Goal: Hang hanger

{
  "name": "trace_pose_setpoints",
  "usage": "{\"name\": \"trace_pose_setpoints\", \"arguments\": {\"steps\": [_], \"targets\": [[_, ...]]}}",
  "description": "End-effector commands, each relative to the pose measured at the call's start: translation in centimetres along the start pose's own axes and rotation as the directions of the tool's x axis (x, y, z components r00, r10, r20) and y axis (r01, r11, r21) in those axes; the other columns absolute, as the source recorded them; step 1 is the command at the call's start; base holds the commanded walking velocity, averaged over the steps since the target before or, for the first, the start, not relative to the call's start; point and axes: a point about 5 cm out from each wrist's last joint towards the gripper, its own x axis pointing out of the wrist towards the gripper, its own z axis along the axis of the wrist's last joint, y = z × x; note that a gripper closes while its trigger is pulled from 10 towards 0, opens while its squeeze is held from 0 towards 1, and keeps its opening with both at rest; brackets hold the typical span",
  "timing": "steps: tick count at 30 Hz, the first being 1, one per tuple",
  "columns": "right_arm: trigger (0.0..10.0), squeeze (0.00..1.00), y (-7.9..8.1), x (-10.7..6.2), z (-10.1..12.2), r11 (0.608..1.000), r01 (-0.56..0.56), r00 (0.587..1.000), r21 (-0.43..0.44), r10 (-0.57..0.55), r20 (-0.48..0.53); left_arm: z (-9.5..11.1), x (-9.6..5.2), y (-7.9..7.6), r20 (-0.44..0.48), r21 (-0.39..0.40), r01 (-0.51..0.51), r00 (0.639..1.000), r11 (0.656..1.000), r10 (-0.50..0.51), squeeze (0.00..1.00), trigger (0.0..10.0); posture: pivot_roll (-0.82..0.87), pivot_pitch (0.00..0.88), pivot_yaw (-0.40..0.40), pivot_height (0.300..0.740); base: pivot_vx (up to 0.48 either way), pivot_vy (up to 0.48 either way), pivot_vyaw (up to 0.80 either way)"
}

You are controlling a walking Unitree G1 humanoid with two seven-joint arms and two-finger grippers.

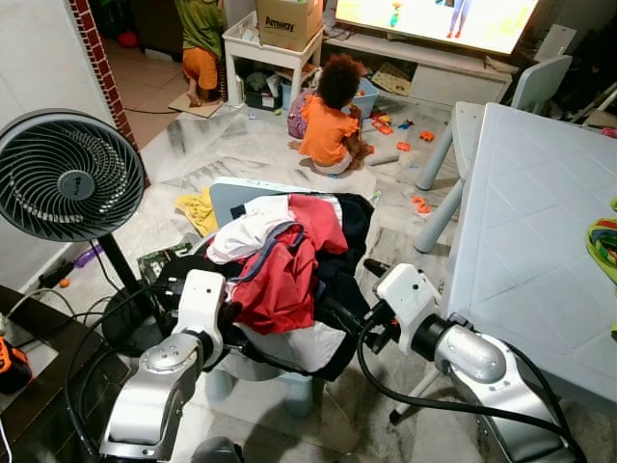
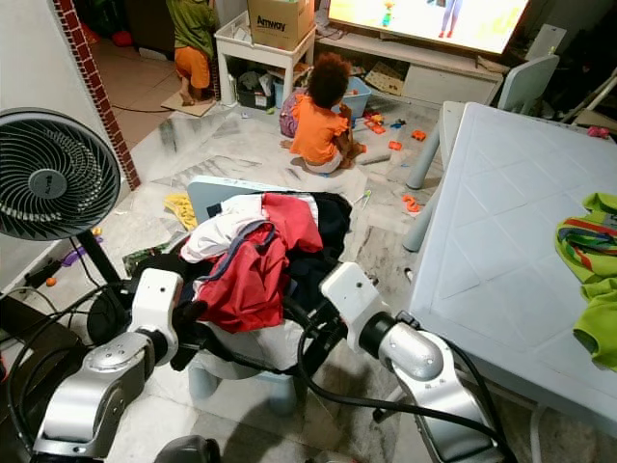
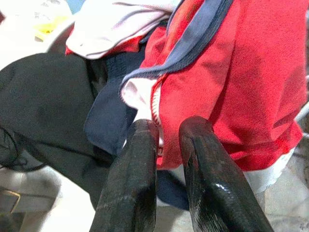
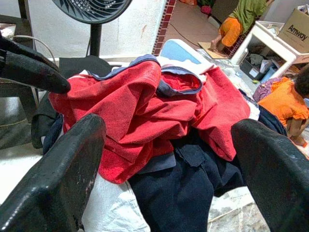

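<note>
Heap of mixed clothes [image 1: 289,260] sits on a small pale-blue plastic chair [image 1: 236,193] at frame centre; a red fleece garment with navy trim [image 4: 140,106] lies on top, dark navy trousers [image 4: 188,179] under it, a white cloth [image 1: 246,236] at the pile's 10 o'clock. No hanger can be made out anywhere in the pile, cannot tell where it is

Left gripper [image 3: 166,145] at the pile's 8 o'clock edge, its two black fingers [image 3: 133,183] pressed nearly together with a slim gap, tips right at the red garment's white-lined hem; whether they pinch cloth, cannot tell. Right gripper [image 4: 164,164] at the pile's 4 o'clock, fingers [image 4: 58,179] spread wide, facing the red and navy clothes, apart from them. The left gripper's black fingertip also shows in the right wrist view beside the red garment

Black round pedestal fan [image 1: 63,174] at 9 o'clock of the chair. Pale grey-white embossed plastic table [image 1: 540,222] at 3 o'clock, a green striped garment [image 2: 593,270] lying on its far side. Marble-pattern floor [image 1: 231,145]. At 12 o'clock a seated child in an orange shirt [image 1: 328,121] among small orange toys [image 1: 419,204], a second person in green top and orange shorts [image 1: 201,43] beyond, a brown Amway cardboard box [image 1: 287,21] on a white stand, and a lit TV screen [image 1: 439,17]
</note>
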Motion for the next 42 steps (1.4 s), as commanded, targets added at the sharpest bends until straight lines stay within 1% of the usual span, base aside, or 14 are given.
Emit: {"name": "trace_pose_setpoints", "arguments": {"steps": [1, 4, 6, 12, 14, 18, 24, 25, 26, 27, 29, 30, 36, 42], "targets": [[10.0, 0.00, -0.4, 0.0, 0.0, 1.000, 0.008, 1.000, -0.017, -0.008, -0.006, 1.0, 0.1, 0.3, 0.056, 0.006, -0.044, 0.997, 0.999, 0.044, 1.00, 10.0, -0.04, 0.006, -0.090, 0.740, 0.000, 0.000, 0.00], [10.0, 0.00, -0.4, 0.0, 0.0, 1.000, 0.005, 1.000, -0.018, -0.005, -0.006, 1.3, 0.4, 0.8, 0.063, 0.005, -0.054, 0.997, 0.999, 0.054, 1.00, 10.0, -0.04, 0.006, -0.090, 0.740, 0.000, 0.000, 0.00], [10.0, 0.00, -0.2, 0.1, 0.0, 1.000, 0.000, 1.000, -0.018, 0.000, -0.003, 1.9, 1.2, 1.3, 0.060, -0.009, -0.056, 0.997, 0.998, 0.057, 1.00, 10.0, -0.03, 0.006, -0.092, 0.740, 0.000, 0.000, 0.00], [10.0, 0.00, -0.1, 0.2, 0.2, 1.000, -0.010, 1.000, -0.027, 0.010, 0.002, 2.7, 2.0, 1.4, 0.069, -0.023, -0.043, 0.997, 0.999, 0.044, 1.00, 10.0, -0.04, 0.004, -0.093, 0.740, 0.000, 0.000, 0.00], [10.0, 0.00, -0.3, 0.2, 0.1, 1.000, -0.007, 1.000, -0.027, 0.007, 0.001, 2.7, 2.7, 1.1, 0.055, -0.057, -0.018, 0.998, 0.998, 0.021, 1.00, 10.0, -0.04, 0.002, -0.094, 0.740, 0.000, 0.000, 0.00], [10.0, 0.00, -0.3, 0.2, 0.2, 1.000, -0.006, 1.000, -0.029, 0.006, 0.001, 2.6, 3.9, 0.6, 0.042, -0.079, -0.019, 0.999, 0.997, 0.022, 1.00, 10.0, -0.04, 0.003, -0.093, 0.740, 0.000, 0.000, 0.00], [10.0, 0.00, -0.1, 0.1, 0.2, 1.000, -0.008, 1.000, -0.029, 0.008, 0.001, 2.7, 4.4, -0.2, 0.030, -0.101, 0.018, 0.999, 0.995, -0.015, 1.00, 10.0, -0.05, 0.003, -0.089, 0.740, 0.000, 0.000, 0.00], [10.0, 0.00, -0.1, 0.0, 0.1, 1.000, -0.007, 1.000, -0.029, 0.007, -0.001, 2.5, 4.4, -0.5, 0.024, -0.108, 0.036, 0.999, 0.993, -0.034, 0.82, 10.0, -0.05, 0.003, -0.089, 0.740, 0.000, 0.000, 0.00], [10.0, 0.00, -0.2, 0.0, 0.1, 1.000, -0.007, 1.000, -0.028, 0.007, -0.003, 2.5, 4.5, -0.5, 0.021, -0.108, 0.039, 0.999, 0.993, -0.037, 0.59, 10.0, -0.05, 0.003, -0.089, 0.740, 0.000, 0.000, 0.00], [10.0, 0.00, -0.1, 0.0, 0.1, 1.000, -0.007, 1.000, -0.028, 0.007, -0.003, 2.4, 4.5, -0.6, 0.015, -0.110, 0.040, 0.999, 0.993, -0.039, 0.33, 10.0, -0.05, 0.006, -0.086, 0.740, 0.000, 0.000, 0.00], [10.0, 0.00, -0.1, 0.1, 0.1, 1.000, -0.005, 1.000, -0.027, 0.005, -0.002, 2.2, 4.4, -0.6, 0.006, -0.126, 0.036, 0.999, 0.991, -0.036, 0.13, 10.0, -0.04, 0.006, -0.085, 0.740, 0.000, 0.000, 0.00], [10.0, 0.00, -0.1, 0.1, 0.1, 1.000, -0.005, 1.000, -0.027, 0.005, -0.002, 2.1, 4.4, -0.6, 0.005, -0.133, 0.034, 0.999, 0.991, -0.034, 0.00, 10.0, -0.04, 0.006, -0.085, 0.740, 0.000, 0.000, 0.00], [10.0, 0.00, 0.0, 0.2, 0.1, 1.000, -0.009, 1.000, -0.024, 0.009, -0.001, 2.1, 3.9, -0.8, 0.004, -0.233, 0.021, 1.000, 0.972, -0.021, 0.00, 10.0, -0.04, 0.008, -0.085, 0.740, 0.000, 0.000, 0.00], [10.0, 0.00, 0.0, 0.3, 0.1, 1.000, -0.010, 1.000, -0.024, 0.010, -0.001, 1.3, 4.1, -0.8, -0.026, -0.247, 0.011, 0.999, 0.969, -0.018, 0.00, 10.0, -0.04, 0.010, -0.085, 0.740, 0.000, 0.000, 0.00]]}}
